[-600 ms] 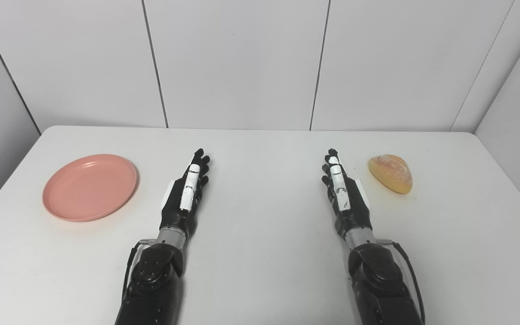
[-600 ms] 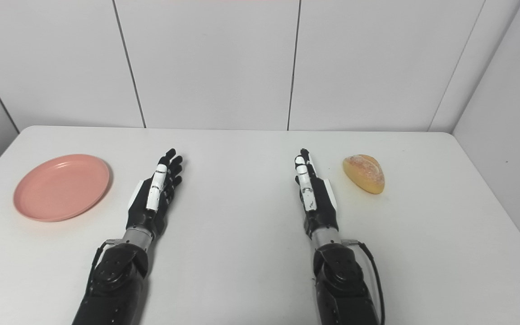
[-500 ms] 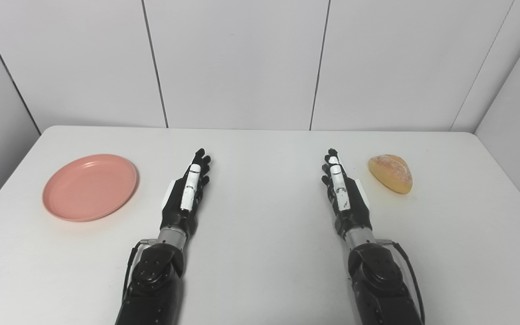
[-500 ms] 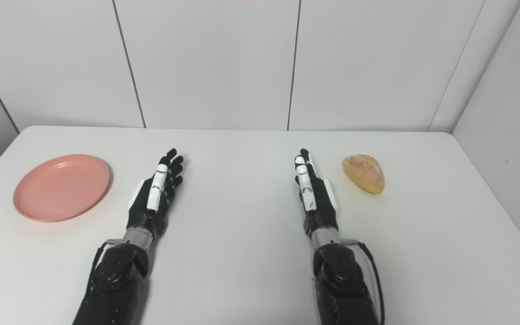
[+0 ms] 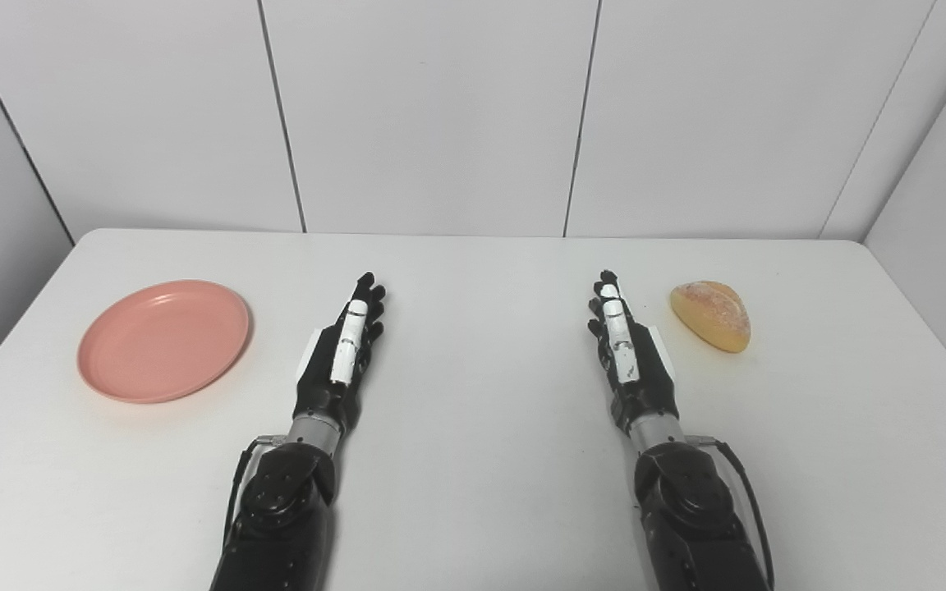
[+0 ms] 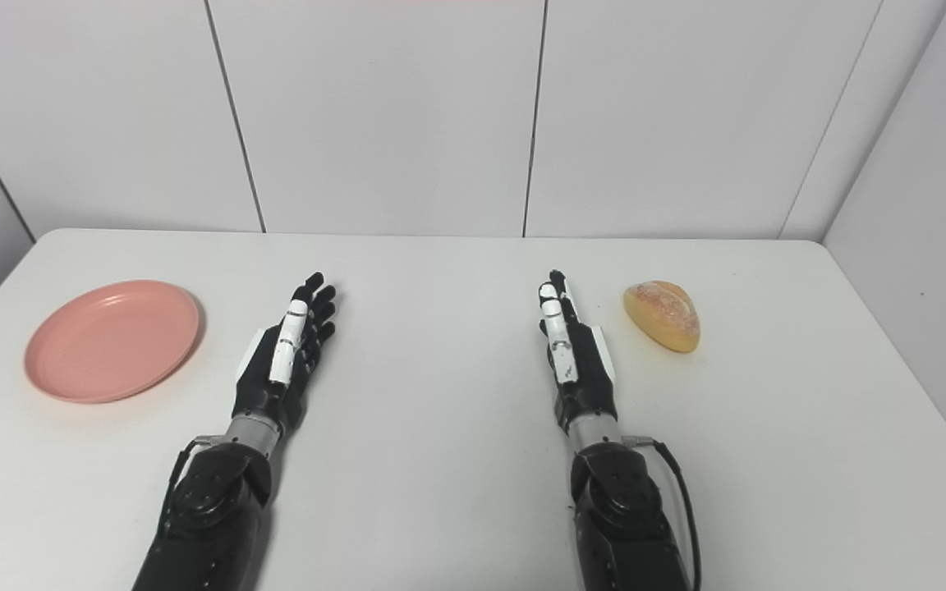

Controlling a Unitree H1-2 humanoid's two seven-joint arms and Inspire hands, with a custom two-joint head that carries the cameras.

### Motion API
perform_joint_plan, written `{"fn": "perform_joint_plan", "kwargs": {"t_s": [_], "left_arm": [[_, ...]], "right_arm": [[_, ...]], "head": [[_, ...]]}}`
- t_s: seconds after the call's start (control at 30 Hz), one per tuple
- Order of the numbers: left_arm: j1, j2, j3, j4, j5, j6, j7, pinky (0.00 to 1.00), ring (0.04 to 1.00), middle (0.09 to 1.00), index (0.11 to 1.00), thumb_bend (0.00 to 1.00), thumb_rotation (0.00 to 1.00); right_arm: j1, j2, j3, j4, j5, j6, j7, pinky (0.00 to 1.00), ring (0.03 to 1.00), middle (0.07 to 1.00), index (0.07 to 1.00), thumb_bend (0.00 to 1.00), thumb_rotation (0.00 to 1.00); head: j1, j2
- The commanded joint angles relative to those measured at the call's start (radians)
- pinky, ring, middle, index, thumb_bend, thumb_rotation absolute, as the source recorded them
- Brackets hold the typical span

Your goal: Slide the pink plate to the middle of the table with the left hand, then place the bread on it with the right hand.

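The pink plate [image 5: 163,341] lies flat on the white tabletop [image 5: 481,460], right side up, its shallow rim raised all round and nothing in it. It sits toward the tabletop's left edge, well off the middle.

To the right of the plate, near it but clearly apart from its rim, is the left hand [image 5: 340,353]. It is empty, its dark fingers [image 5: 369,291] stretched out straight and slightly spread, pointing toward the far wall; a white segment runs along the top of one finger. The hand is low over the tabletop, but whether it touches the surface cannot be told. Its black forearm comes in from the bottom edge.

Further right of the plate, past the bare middle of the tabletop, is the right hand [image 5: 629,361]. It too is empty, with fingers extended forward and held fairly close together, white segments showing on two of them. It stands level with the left hand, the two well apart.

Farthest from the plate, on the opposite side of the tabletop, lies the bread [image 5: 711,315], a golden oval roll with a pale, floury crust. It rests just beside the right hand's fingertips, on their outer side, not touching them.

Behind the tabletop stand plain white wall panels [image 5: 432,115] with dark vertical seams.
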Motion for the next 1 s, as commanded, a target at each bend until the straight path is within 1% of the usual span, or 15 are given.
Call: {"fn": "perform_joint_plan", "kwargs": {"t_s": [0.0,0.13,0.2,0.27,0.3,0.33,0.37,0.4,0.43,0.47,0.53,0.67,0.77,0.83,0.97], "left_arm": [[-0.034,0.001,-0.003,-0.03,0.008,-0.011,-0.006,1.0,0.991,0.97,0.957,0.46,1.0],[-0.033,0.001,-0.004,-0.033,0.01,-0.004,-0.004,1.0,0.99,0.967,0.954,0.47,1.0],[-0.033,-0.002,-0.004,-0.032,0.008,-0.005,-0.004,1.0,0.991,0.969,0.954,0.46,1.0],[-0.032,-0.008,-0.007,-0.03,0.017,-0.014,0.003,0.99,0.982,0.961,0.95,0.46,1.0],[-0.03,-0.013,-0.012,-0.026,0.027,-0.023,0.009,0.98,0.98,0.959,0.949,0.45,1.0],[-0.029,-0.016,-0.016,-0.023,0.034,-0.03,0.013,0.97,0.977,0.959,0.951,0.45,1.0],[-0.027,-0.023,-0.021,-0.018,0.043,-0.038,0.017,0.97,0.977,0.959,0.951,0.45,1.0],[-0.026,-0.029,-0.024,-0.013,0.05,-0.043,0.021,0.97,0.977,0.958,0.948,0.47,1.0],[-0.027,-0.039,-0.028,-0.001,0.067,-0.056,0.035,0.97,0.977,0.958,0.947,0.47,1.0],[-0.028,-0.046,-0.031,0.008,0.079,-0.066,0.046,0.97,0.972,0.948,0.936,0.47,1.0],[-0.038,-0.057,-0.04,0.045,0.104,-0.096,0.061,0.98,0.976,0.947,0.932,0.48,1.0],[-0.054,-0.074,-0.045,0.096,0.112,-0.138,0.068,0.99,0.989,0.966,0.948,0.48,1.0],[-0.063,-0.082,-0.043,0.122,0.12,-0.169,0.079,0.98,0.986,0.964,0.949,0.48,1.0],[-0.068,-0.086,-0.039,0.129,0.122,-0.17,0.087,0.99,0.988,0.966,0.952,0.49,1.0],[-0.076,-0.091,-0.018,0.134,0.085,-0.185,0.079,1.0,0.999,0.978,0.961,0.5,1.0]], "right_arm": [[-0.047,0.005,-0.004,-0.022,0.006,-0.036,0.003,1.0,1.0,1.0,1.0,0.68,1.0],[-0.046,0.004,-0.004,-0.021,0.003,-0.037,0.001,1.0,1.0,1.0,1.0,0.68,1.0],[-0.045,0.003,-0.006,-0.023,0.003,-0.034,0.0,1.0,1.0,1.0,1.0,0.68,1.0],[-0.042,0.001,-0.009,-0.024,0.008,-0.039,0.002,1.0,1.0,1.0,1.0,0.67,1.0],[-0.038,-0.005,-0.013,-0.027,0.017,-0.039,0.011,1.0,1.0,1.0,1.0,0.67,1.0],[-0.035,-0.009,-0.015,-0.029,0.023,-0.038,0.018,1.0,1.0,1.0,1.0,0.66,1.0],[-0.031,-0.017,-0.022,-0.023,0.028,-0.05,0.021,1.0,1.0,1.0,1.0,0.65,1.0],[-0.029,-0.022,-0.026,-0.017,0.032,-0.059,0.023,1.0,1.0,1.0,1.0,0.64,0.98],[-0.029,-0.028,-0.037,-0.003,0.04,-0.068,0.022,1.0,1.0,1.0,1.0,0.64,0.98],[-0.03,-0.032,-0.045,0.006,0.046,-0.073,0.022,1.0,1.0,1.0,1.0,0.64,0.96],[-0.027,-0.051,-0.052,0.021,0.053,-0.074,0.037,1.0,1.0,1.0,1.0,0.65,0.95],[-0.032,-0.076,-0.057,0.058,0.071,-0.088,0.073,1.0,1.0,1.0,1.0,0.72,0.96],[-0.036,-0.088,-0.061,0.079,0.077,-0.097,0.082,1.0,1.0,1.0,1.0,0.74,0.95],[-0.038,-0.094,-0.064,0.091,0.079,-0.107,0.087,1.0,1.0,1.0,1.0,0.75,0.94],[-0.039,-0.098,-0.073,0.103,0.083,-0.115,0.087,1.0,1.0,1.0,1.0,0.75,0.92]], "head": [[0.0,-0.001],[0.007,-0.003],[0.043,-0.009],[0.094,-0.021],[0.156,-0.041],[0.156,-0.041],[0.219,-0.061],[0.228,-0.065],[0.283,-0.085],[0.283,-0.085],[0.349,-0.113],[0.395,-0.14],[0.405,-0.146],[0.411,-0.153],[0.417,-0.166]]}}
